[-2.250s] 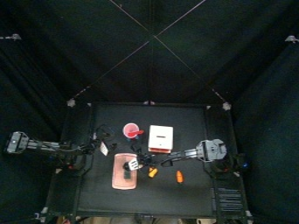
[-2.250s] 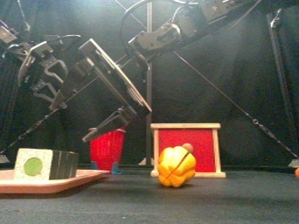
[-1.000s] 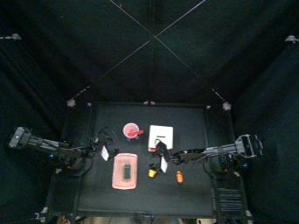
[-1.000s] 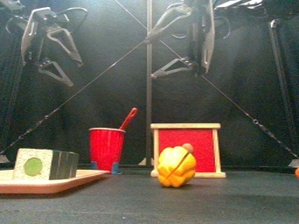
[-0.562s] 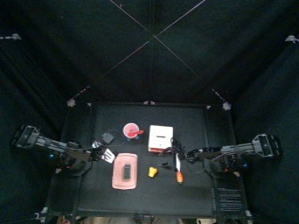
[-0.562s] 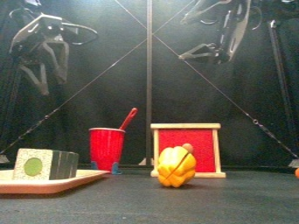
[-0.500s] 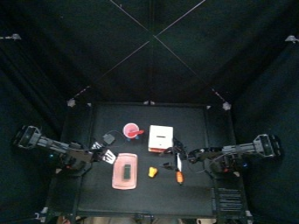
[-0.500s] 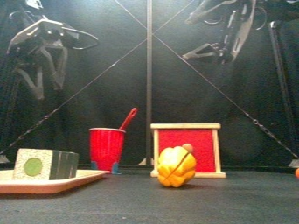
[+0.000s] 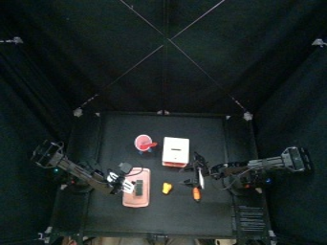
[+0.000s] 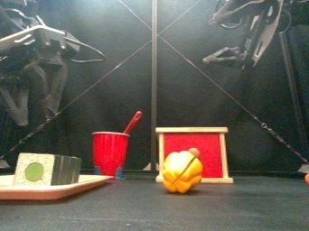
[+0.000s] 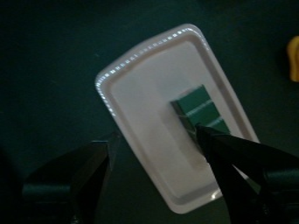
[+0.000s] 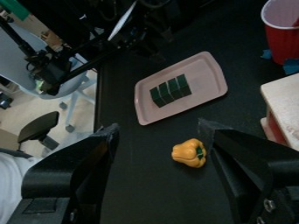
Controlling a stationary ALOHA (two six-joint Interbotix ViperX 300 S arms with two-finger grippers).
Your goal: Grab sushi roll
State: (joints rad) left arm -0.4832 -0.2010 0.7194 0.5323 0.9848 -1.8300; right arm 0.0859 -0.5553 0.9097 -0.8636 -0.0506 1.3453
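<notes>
Front view: tray (image 10: pixel 54 186) cut off at left edge; orange object (image 10: pixel 305 179) barely visible at right edge.

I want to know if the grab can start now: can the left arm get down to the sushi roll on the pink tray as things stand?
Probably yes. The left gripper hangs open above the pink tray, and nothing lies between its jaws and the sushi roll. The yellow pepper sits off the tray.

Black table (image 9: pixel 217 129) with tray (image 9: pixel 137 197), cup (image 9: pixel 141 144), box (image 9: pixel 177 149), pepper (image 10: pixel 182 171)
</notes>
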